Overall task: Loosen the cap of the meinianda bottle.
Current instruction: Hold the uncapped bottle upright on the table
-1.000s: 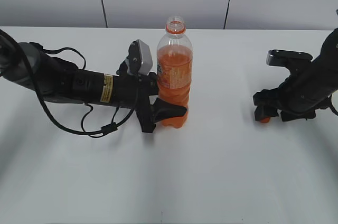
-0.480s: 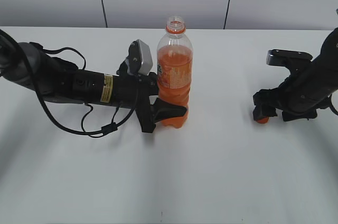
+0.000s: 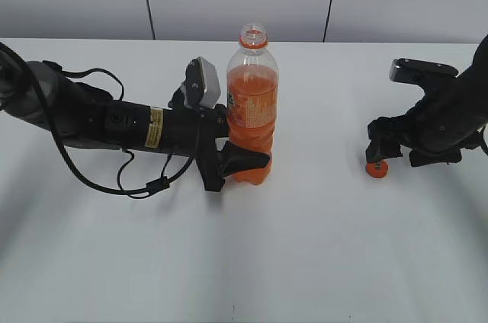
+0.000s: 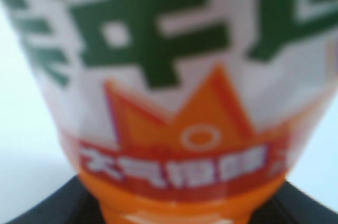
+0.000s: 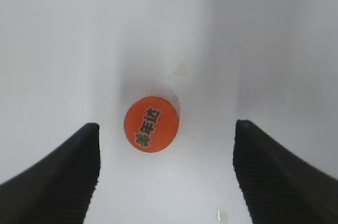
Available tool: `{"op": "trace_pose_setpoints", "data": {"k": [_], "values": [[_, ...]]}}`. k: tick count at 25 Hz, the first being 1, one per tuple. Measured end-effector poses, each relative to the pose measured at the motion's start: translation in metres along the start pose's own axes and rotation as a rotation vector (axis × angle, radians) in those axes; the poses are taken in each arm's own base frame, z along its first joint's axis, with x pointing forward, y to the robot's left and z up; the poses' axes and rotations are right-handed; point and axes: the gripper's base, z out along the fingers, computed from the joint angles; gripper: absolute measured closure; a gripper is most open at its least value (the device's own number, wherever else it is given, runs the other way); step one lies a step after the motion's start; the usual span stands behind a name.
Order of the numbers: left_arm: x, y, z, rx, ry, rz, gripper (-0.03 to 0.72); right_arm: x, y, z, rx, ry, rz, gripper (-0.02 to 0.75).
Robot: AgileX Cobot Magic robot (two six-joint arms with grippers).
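Exterior view shows the main change: a second ago the right end effector (image 3: 379, 157) sat low over the cap (image 3: 376, 169), hiding most of it between its fingers, and now that arm has lifted slightly, its fingers still just above the cap, leaving the cap in view on the white surface (image 3: 305, 262), well to the right of the bottle (image 3: 252, 102). From the right wrist view the cap (image 5: 151, 123) rests flat with its printed top up, and the two dark fingers (image 5: 58, 171) stand wide apart on either side without touching it, so the right end effector holds nothing. The bottle stands upright with its mouth bare, only the orange neck ring left at the top. The left end effector (image 3: 238, 161) has not moved over that second; it is closed around the bottle's ribbed lower body, and the left wrist view is filled by the blurred label (image 4: 169, 76) with the dark finger tips at the bottom corners. My reading is that the cap is not merely loosened but fully off and set down, so the task looks finished or past its goal, with only the release of the bottle remaining. Counted: one bottle, one cap, two arms, and nothing else on the surface near the bottle.
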Motion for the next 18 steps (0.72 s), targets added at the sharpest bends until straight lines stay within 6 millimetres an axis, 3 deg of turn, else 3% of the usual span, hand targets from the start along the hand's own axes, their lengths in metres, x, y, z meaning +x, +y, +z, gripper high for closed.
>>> {"op": "trace_pose_setpoints", "data": {"k": [6,14,18], "values": [[-0.001,-0.001,0.0,0.006,-0.008,0.001,0.281,-0.006,0.005,-0.022,-0.012,-0.058,-0.009,0.152],[-0.001,0.0,-0.001,0.01,-0.011,0.002,0.127,-0.01,0.008,-0.042,-0.021,-0.106,-0.018,0.152],[0.002,0.003,-0.006,0.001,-0.01,-0.001,0.104,-0.012,0.01,-0.049,-0.024,-0.125,-0.021,0.152]]}}
